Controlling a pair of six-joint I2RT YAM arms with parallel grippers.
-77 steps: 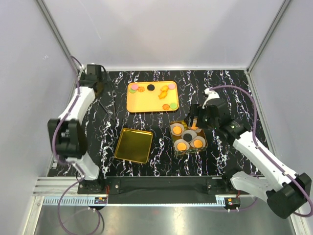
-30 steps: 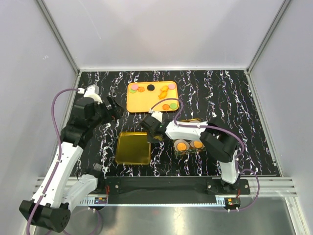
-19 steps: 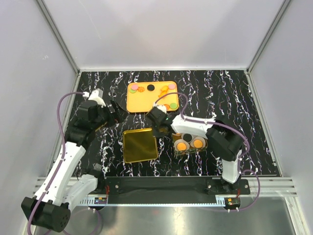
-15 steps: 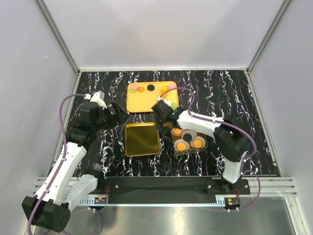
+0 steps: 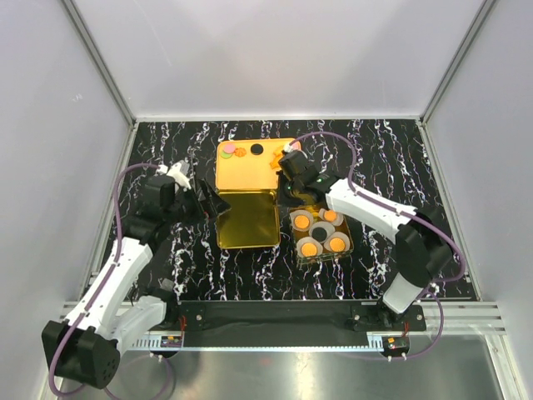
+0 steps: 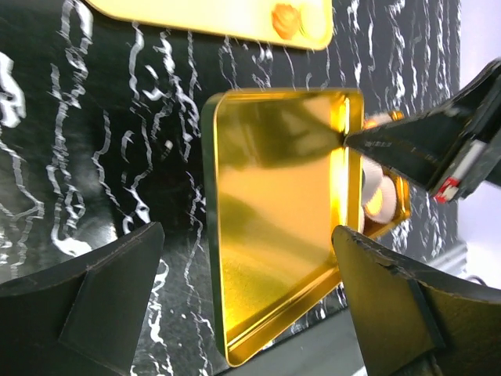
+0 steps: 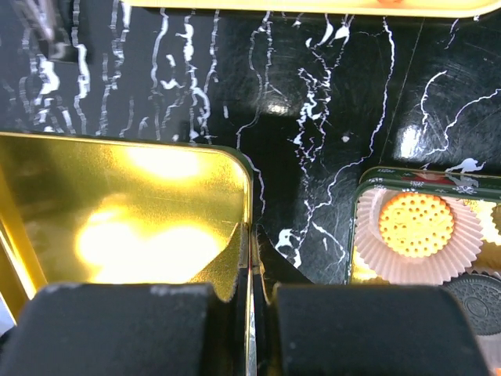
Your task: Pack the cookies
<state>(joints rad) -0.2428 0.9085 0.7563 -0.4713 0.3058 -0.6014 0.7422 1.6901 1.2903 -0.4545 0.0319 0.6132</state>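
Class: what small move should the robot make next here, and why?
Probably close the left gripper on the gold lid's left rim, so the right one can let go. The right gripper is shut on the lid's rim, the lid is held up off the table beside the tin, and each paper cup visible there holds a cookie. The left gripper hangs open.

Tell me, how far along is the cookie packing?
Done: the tin holds five paper cups, each with a cookie. In hand: the right tool pinches the gold lid by its rim beside the tin; the left tool hovers open near it. Left: the lid is not on yet, and loose cookies lie on the orange tray.
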